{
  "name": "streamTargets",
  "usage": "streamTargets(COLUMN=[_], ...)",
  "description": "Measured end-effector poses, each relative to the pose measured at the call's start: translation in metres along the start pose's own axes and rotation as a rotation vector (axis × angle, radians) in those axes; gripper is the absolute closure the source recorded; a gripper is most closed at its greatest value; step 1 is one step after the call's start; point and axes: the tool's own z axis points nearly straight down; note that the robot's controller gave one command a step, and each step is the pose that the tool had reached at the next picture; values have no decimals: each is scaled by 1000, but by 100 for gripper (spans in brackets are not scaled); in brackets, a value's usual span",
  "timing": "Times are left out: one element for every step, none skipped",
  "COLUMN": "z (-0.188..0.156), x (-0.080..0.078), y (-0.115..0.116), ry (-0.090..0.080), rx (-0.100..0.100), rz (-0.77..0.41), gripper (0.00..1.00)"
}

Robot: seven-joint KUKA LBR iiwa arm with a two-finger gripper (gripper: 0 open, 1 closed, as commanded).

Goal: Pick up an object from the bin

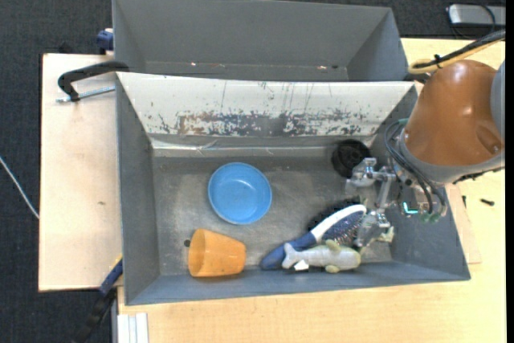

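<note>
My gripper hangs low in the bin's right front part, just right of a brush's head. The brush has a white head with dark bristles and a blue handle that runs down-left towards the front wall. A pale grey toy fish lies along the front wall just below the brush. A black round thing rests near the back wall, up-left of the gripper. The view does not show anything held in the gripper.
A blue bowl stands upright in the middle of the bin floor. An orange cup lies on its side at the front left. The arm's orange cover hangs over the bin's right wall.
</note>
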Motion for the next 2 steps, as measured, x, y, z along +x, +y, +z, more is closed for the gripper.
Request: streamTargets(z=[78,78], x=[-14,-14], y=[14,16], ry=[-19,-18], rx=[6,4], rz=[-335,-336], gripper=[0,100])
